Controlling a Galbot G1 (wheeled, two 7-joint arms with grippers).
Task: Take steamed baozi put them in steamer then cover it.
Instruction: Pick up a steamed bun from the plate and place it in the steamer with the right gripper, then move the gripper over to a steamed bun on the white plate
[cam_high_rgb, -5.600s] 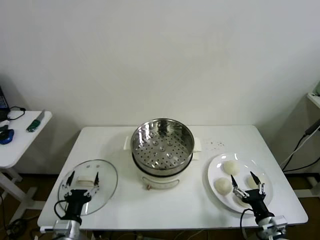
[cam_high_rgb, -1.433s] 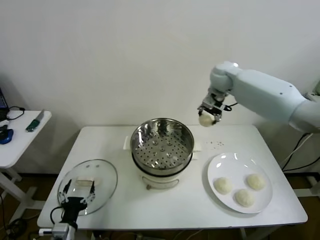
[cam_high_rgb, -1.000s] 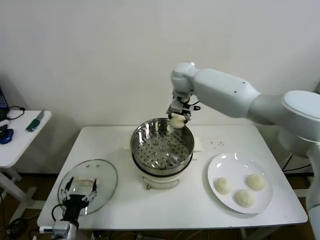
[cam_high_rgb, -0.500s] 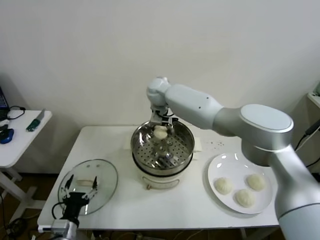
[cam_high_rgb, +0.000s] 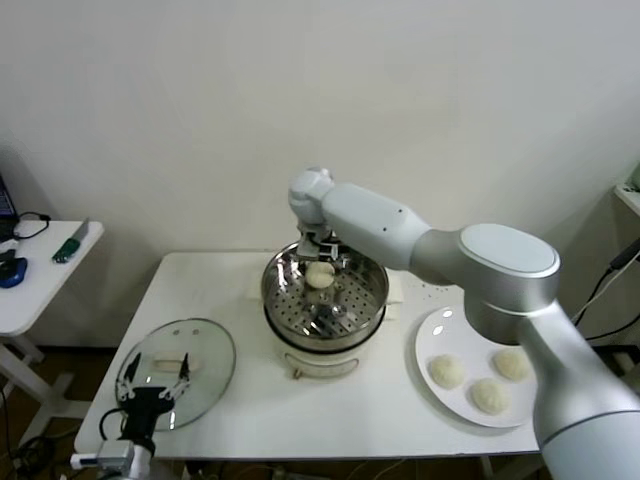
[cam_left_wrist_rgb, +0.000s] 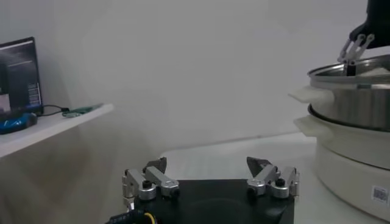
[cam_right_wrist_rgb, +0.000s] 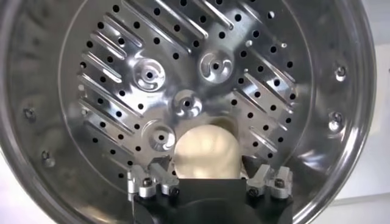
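Right gripper (cam_right_wrist_rgb: 209, 182): we see its jaws spread apart over the far side of the steamer (cam_high_rgb: 325, 293); a baozi (cam_right_wrist_rgb: 207, 152) sits between the fingers, inside the basket.
Left gripper (cam_left_wrist_rgb: 211, 181): jaws wide, low over the glass lid (cam_high_rgb: 176, 371) at the table's (cam_high_rgb: 250, 420) front left.
Plate (cam_high_rgb: 440, 325): right of the steamer, three baozi (cam_high_rgb: 446, 371) on it.
Writing: label on the pot base, we can't read it.

I'm in a lab/test room, not a real kitchen: bare white wall (cam_high_rgb: 200, 100), plain white bench (cam_high_rgb: 230, 400), side table (cam_high_rgb: 40, 280) w/ cables & gear.
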